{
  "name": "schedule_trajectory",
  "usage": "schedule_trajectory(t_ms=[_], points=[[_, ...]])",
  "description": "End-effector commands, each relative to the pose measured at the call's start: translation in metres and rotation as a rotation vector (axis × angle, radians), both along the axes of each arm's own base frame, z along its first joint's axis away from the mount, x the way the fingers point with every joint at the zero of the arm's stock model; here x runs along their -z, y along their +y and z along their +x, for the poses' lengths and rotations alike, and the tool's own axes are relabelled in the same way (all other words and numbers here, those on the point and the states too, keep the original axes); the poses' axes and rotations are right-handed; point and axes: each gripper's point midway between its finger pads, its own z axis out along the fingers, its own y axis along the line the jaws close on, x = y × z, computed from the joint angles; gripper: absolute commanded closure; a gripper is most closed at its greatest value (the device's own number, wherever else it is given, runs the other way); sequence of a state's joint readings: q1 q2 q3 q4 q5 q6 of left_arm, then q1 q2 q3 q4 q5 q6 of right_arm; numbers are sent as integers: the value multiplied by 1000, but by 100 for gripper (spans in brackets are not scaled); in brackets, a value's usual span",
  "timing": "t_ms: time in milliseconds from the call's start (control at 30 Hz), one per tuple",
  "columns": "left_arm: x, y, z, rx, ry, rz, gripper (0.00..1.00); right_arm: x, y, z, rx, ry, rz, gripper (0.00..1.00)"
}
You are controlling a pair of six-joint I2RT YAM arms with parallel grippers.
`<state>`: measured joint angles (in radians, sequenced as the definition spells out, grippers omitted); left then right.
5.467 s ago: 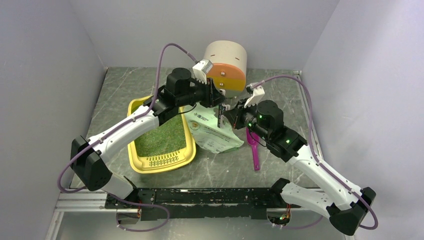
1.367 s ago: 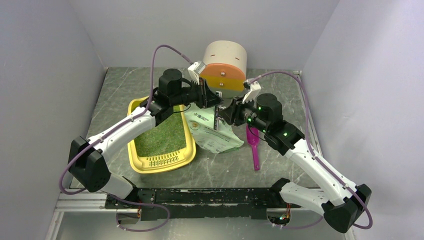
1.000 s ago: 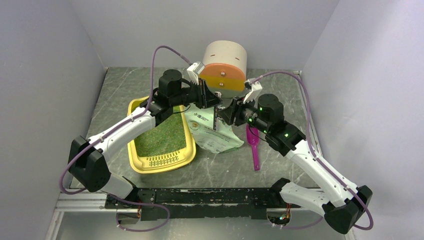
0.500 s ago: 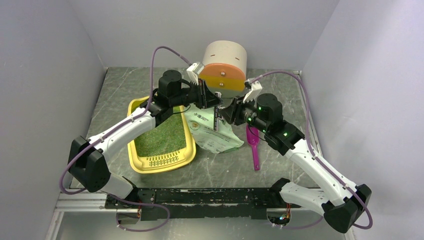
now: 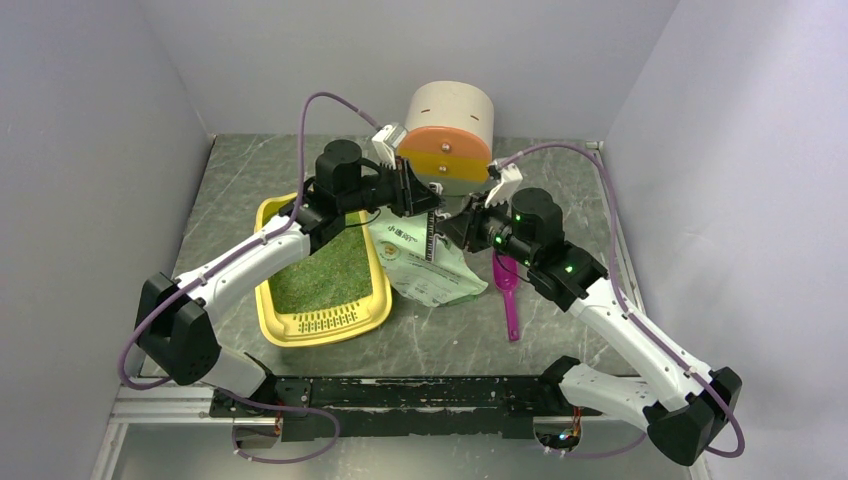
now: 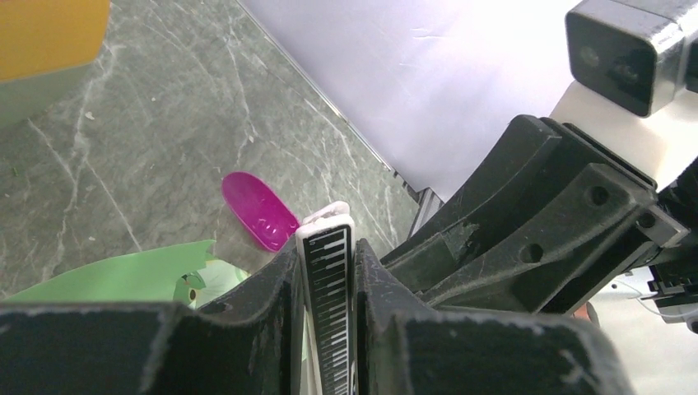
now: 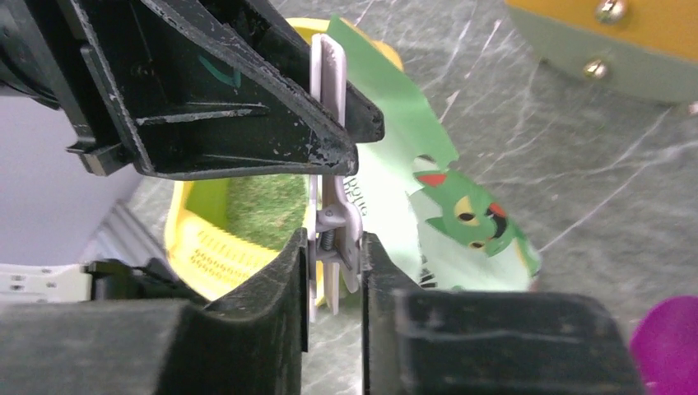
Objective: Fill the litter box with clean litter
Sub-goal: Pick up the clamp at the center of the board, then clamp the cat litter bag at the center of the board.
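Around: green printed litter bag (image 5: 430, 275) mid-table; drawer cabinet (image 5: 452, 130) at 12 o'clock; magenta scoop (image 5: 510, 300) at 3 | Task: litter box (image 5: 268, 300) at 9, clean litter (image 5: 325, 275) inside | Arms: both meet above bag; left gripper (image 6: 327, 280) clamps sealing clip (image 7: 337, 218); right gripper (image 7: 333, 255) pinches clip's handles

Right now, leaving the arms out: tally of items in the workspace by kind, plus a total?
litter box: 1
litter bag: 1
clip: 1
scoop: 1
round drawer cabinet: 1
Total: 5
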<state>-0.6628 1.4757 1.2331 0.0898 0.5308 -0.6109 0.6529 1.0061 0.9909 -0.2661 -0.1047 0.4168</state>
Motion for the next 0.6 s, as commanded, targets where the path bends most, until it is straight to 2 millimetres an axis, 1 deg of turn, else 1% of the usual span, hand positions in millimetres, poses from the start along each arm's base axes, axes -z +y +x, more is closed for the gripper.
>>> schedule_trajectory(t_ms=[0,67,100,133,300,400,500,567], points=[[-23,2,-8,26,-58,-60,77,-10,-2,3,18,-28,17,92],[-23,5,-6,14,-70,-39,31,-20,-3,1,17,-59,38,100],[-24,7,-5,6,-82,-30,9,-23,-4,0,15,-70,39,100],[-25,11,-3,-8,-91,-23,4,-25,-5,0,14,-74,30,100],[-30,24,1,-57,-122,-14,3,-9,-12,8,58,-23,-58,100],[-24,34,3,-87,-163,48,3,-9,-21,11,101,-12,-104,100],[-15,47,-1,-60,-287,156,3,-13,-37,12,140,-19,-184,100],[-14,54,-14,16,-433,203,3,-18,-45,8,139,-30,-235,100]])
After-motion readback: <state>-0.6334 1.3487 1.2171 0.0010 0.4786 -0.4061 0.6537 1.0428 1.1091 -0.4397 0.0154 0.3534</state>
